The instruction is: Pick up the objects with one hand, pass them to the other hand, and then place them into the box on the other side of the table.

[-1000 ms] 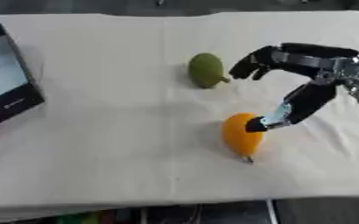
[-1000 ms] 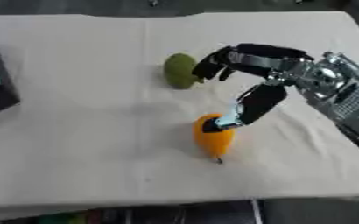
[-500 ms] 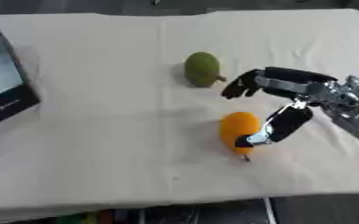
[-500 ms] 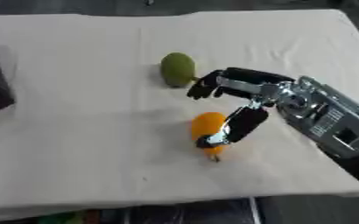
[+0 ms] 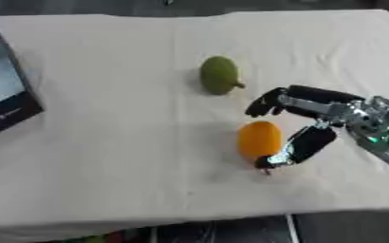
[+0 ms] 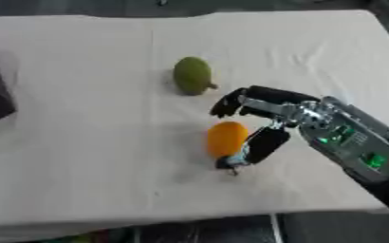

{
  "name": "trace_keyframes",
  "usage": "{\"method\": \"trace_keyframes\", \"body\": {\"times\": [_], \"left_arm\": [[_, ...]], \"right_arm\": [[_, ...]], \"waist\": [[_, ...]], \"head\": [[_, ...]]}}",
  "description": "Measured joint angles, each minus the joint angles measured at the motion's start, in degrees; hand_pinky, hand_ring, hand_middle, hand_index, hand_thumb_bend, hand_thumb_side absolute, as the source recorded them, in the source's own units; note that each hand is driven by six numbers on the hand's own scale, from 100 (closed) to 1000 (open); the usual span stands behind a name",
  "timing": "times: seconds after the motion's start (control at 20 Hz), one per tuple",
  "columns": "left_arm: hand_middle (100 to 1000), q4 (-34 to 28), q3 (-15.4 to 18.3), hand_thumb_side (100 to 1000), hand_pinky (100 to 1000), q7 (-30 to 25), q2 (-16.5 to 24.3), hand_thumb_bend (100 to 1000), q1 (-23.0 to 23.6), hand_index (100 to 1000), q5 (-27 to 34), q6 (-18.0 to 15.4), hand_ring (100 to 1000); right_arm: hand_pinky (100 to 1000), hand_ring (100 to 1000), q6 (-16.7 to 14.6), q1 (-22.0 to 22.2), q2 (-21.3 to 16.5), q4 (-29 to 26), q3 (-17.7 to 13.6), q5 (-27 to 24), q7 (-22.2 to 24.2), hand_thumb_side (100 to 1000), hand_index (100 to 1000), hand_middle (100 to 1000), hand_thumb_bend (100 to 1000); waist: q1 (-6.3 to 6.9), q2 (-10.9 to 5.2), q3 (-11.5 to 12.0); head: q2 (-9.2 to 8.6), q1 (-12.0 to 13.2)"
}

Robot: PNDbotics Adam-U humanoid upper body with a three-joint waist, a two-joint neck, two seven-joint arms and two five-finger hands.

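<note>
Orange fruit (image 5: 259, 139) lies on the cloth-covered surface (image 5: 106, 156), near side of the green fruit (image 5: 219, 76). Right hand (image 5: 301, 123) brackets it: thumb at its near side, fingers (image 5: 264, 103) curled above its far end, not closed on it. Box (image 5: 3, 90) sits far left of the orange fruit.

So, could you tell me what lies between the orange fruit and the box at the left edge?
Nothing: in the left eye view, only bare cloth of the table stretches between the orange fruit and the box.
</note>
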Motion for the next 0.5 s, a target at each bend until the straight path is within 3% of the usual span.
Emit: {"method": "trace_keyframes", "body": {"times": [0.5], "left_arm": [[759,0.0,0.0,429,813,0.1,0.0,739,0.1,796,0.0,0.1,745]], "right_arm": [[820,828,2.3,1.0,-0.3,0.0,-0.6,3.0,0.0,321,837,762,573]], "waist": [[0.02,0.05,-0.2]], "head": [[0.0,0.0]]}}
